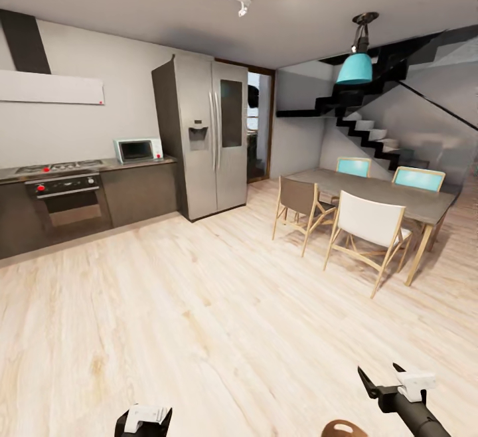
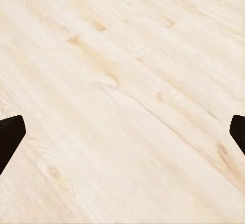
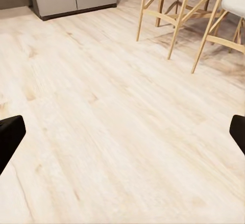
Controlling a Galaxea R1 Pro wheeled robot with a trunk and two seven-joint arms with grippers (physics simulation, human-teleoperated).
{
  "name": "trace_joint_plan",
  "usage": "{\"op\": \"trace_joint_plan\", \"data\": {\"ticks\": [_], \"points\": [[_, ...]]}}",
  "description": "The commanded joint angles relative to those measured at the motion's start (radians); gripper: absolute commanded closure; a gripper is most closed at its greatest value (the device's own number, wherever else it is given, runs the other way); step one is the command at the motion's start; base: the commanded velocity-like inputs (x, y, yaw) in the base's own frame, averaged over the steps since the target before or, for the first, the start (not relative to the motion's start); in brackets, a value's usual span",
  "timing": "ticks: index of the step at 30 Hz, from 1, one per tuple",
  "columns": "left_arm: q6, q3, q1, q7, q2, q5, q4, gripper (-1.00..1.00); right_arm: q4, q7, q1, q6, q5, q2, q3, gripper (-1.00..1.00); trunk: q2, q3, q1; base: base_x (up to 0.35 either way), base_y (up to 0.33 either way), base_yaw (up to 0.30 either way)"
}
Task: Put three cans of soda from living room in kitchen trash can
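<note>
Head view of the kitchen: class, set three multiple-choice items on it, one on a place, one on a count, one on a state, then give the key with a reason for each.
1. Where does the microwave stand?
A. on the counter between the hob and the fridge
B. on the dining table
C. on the floor by the stairs

2. How many chairs stand around the dining table?
A. two
B. four
C. six

3. In what state is the left gripper?
A. shut on a can
B. shut on nothing
C. open, holding nothing

Key:
1 A: it sits on the dark counter right beside the fridge.
2 B: two teal chairs on the far side, one brown and one white on the near side.
3 C: the left wrist view shows its fingertips wide apart with bare floor between them.
</note>
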Motion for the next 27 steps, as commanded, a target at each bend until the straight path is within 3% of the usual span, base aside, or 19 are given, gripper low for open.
{"op": "trace_joint_plan", "data": {"ticks": [1,27], "points": [[0.000,0.000,0.000,0.000,0.000,-0.001,0.000,-1.00,0.002,0.000,0.000,0.000,0.001,-0.001,0.000,-1.00,0.000,0.000,0.000,0.000,0.059,-0.017],[-0.032,0.000,0.000,0.005,-0.001,0.001,0.001,-1.00,0.007,0.003,0.000,-0.001,-0.010,0.006,0.003,-1.00,0.000,0.006,0.000,0.000,0.008,-0.018]]}}
